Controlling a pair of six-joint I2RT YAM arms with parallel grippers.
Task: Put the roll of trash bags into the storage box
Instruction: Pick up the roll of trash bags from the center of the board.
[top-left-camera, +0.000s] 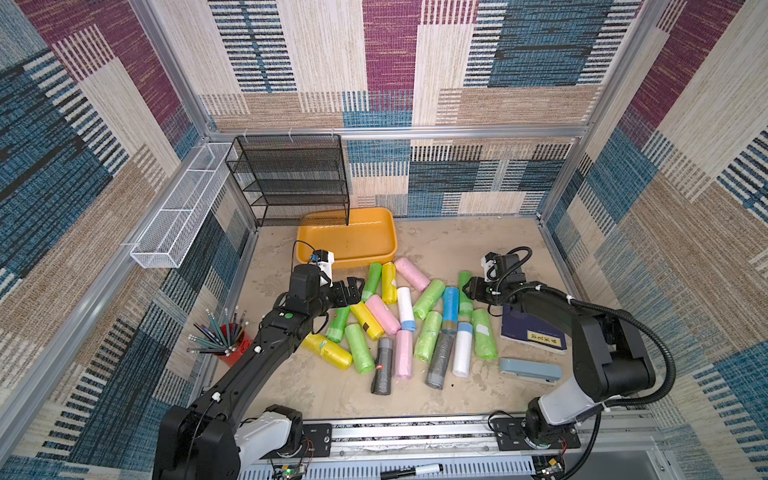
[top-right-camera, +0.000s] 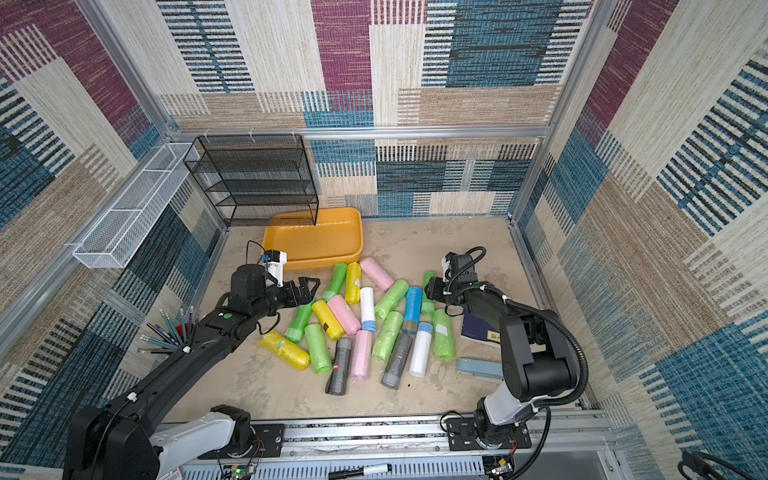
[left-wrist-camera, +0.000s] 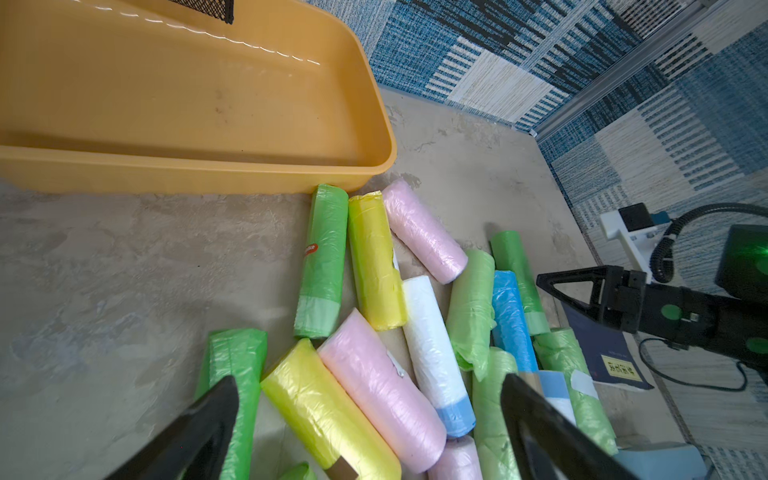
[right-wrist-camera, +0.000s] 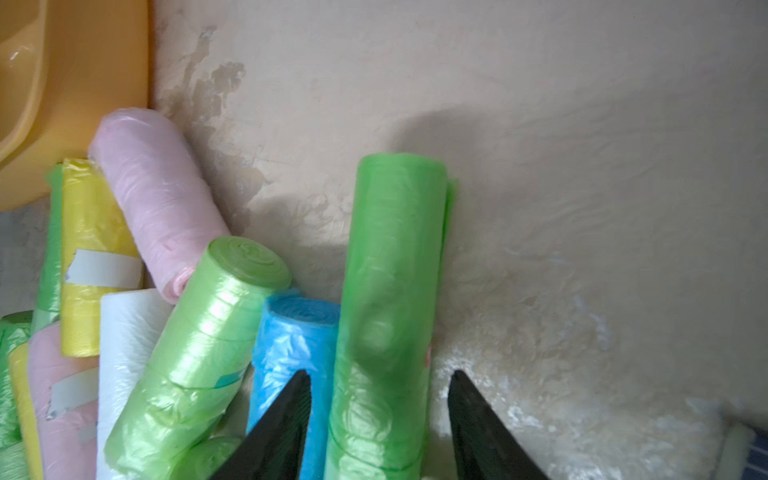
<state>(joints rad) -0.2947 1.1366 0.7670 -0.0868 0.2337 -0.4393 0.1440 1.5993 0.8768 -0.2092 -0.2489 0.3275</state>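
Observation:
Several trash bag rolls lie in a loose heap on the table. At the heap's right edge lies a green roll. My right gripper straddles it, jaws open, with a thin gap on each side. A blue roll lies against the outside of one finger. The orange-yellow storage box sits empty at the back, behind the heap. My left gripper hangs wide open over a yellow roll and a pink roll.
A black mesh rack overhangs the box's back left corner. A white wire basket hangs on the left wall. A red pencil cup stands front left. A dark blue book and a grey-blue stapler lie under the right arm.

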